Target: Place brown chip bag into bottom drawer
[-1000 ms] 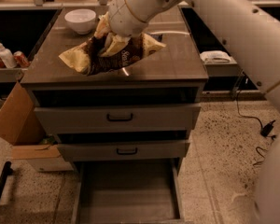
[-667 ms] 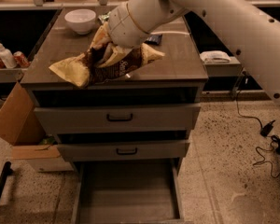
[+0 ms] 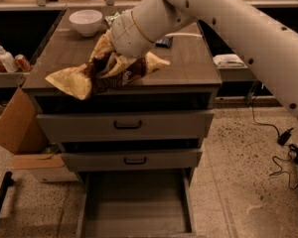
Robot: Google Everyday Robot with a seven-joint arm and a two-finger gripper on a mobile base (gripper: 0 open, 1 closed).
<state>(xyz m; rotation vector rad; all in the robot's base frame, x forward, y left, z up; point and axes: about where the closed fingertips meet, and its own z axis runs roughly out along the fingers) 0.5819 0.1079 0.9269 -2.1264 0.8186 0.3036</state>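
Gripper (image 3: pixel 108 62) is clamped on the brown chip bag (image 3: pixel 74 81). It has dragged the bag toward 7 o'clock, so it now overhangs the cabinet top (image 3: pixel 188 69) front edge. Bottom drawer (image 3: pixel 136 205) sits open at 6 o'clock; lowering is next.

Looks like a robot test lab or office pantry: speckled floor (image 3: pixel 238 187), loose cables (image 3: pixel 286 136) lower right, cardboard box (image 3: pixel 15 128) left, pump bottle (image 3: pixel 6 59) upper left. Gripper (image 3: pixel 109 63) buried in brown chip bag (image 3: pixel 74 81), centre-left.
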